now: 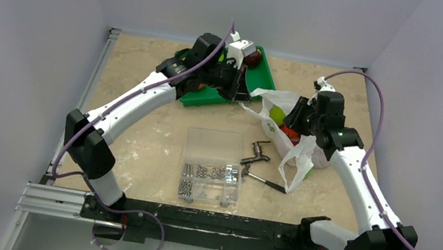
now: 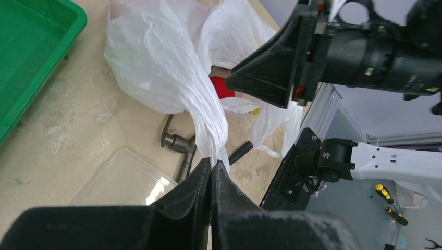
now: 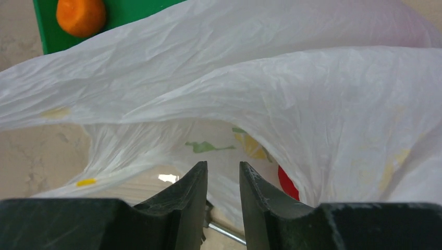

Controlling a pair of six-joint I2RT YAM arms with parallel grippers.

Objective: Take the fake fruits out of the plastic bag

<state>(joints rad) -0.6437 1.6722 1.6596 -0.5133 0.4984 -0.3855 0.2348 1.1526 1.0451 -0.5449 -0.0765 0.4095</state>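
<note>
Left wrist view-wise, saw the left gripper clamped tight on a twisted strand of bag, right gripper barely parted and empty over the bag, fruits down inside it, so figured on ripped film or a spill from any harder tug.

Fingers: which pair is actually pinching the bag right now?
The left fingers: shut on a twisted strand of the plastic bag. The right fingers stand apart, clamping nothing.
</note>
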